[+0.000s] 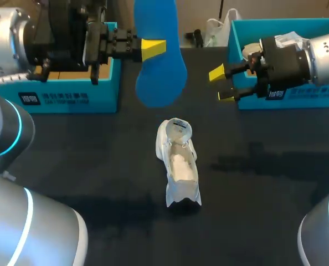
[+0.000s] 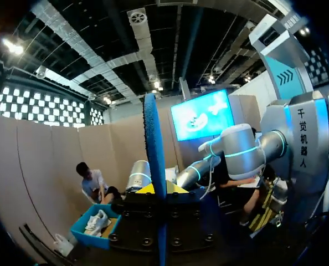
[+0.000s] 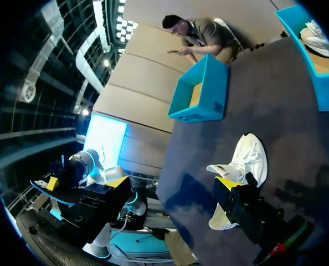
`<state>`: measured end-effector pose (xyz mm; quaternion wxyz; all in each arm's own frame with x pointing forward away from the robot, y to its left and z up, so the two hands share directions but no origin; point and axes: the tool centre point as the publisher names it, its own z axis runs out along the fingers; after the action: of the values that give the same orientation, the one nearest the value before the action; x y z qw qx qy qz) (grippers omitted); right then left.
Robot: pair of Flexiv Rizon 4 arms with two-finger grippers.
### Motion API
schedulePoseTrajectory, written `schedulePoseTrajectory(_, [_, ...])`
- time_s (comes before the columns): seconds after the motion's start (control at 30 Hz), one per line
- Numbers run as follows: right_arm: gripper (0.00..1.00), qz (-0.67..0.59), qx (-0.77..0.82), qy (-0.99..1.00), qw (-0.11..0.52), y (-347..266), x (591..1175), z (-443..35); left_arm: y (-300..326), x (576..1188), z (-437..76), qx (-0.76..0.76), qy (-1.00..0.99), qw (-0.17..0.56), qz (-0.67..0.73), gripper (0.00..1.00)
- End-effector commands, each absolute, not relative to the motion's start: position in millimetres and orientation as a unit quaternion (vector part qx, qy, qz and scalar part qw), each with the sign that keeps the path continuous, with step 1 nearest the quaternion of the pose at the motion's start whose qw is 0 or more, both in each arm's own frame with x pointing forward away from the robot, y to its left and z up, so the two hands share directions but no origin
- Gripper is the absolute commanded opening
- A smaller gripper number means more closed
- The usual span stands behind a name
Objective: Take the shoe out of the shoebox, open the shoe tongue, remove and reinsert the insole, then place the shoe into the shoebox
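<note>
My left gripper (image 1: 153, 49) is raised over the table's far middle, shut on a blue insole (image 1: 159, 66) that reaches past its yellow tips both ways. In the left wrist view the insole (image 2: 153, 149) stands edge-on between the fingers of that gripper (image 2: 155, 191). A white shoe (image 1: 179, 162) lies on the dark table (image 1: 87, 166) in the middle, its opening facing up. My right gripper (image 1: 222, 85) hovers open to the right of the insole, holding nothing. From the right wrist, the shoe (image 3: 243, 162) lies ahead of the open gripper (image 3: 173, 183), close to one finger.
A teal shoebox (image 1: 70, 88) stands at the back left, under my left arm. A second teal box (image 1: 281, 27) at the back right holds another white shoe (image 3: 315, 36). The empty box (image 3: 200, 91) lies beyond the shoe.
</note>
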<state>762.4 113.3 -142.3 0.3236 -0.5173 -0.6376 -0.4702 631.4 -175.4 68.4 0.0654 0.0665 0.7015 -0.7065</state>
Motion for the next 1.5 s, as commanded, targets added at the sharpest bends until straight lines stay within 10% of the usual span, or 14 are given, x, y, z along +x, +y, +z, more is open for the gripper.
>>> schedulePoseTrajectory(0.03, [1.00,-0.469,-0.518,-0.638,0.323,115.7,764.0,-142.3,-175.7,625.1,62.3,0.197,0.639,0.250,-0.701,0.00])
schedulePoseTrajectory(0.4, [1.00,-0.462,-0.501,-0.621,0.387,122.8,769.5,-116.0,-174.6,652.3,24.3,0.442,0.481,0.439,-0.617,0.00])
schedulePoseTrajectory(1.5, [1.00,-0.482,-0.510,-0.558,0.443,112.2,772.6,-93.8,-175.2,723.7,-36.2,0.611,0.376,0.580,-0.385,0.00])
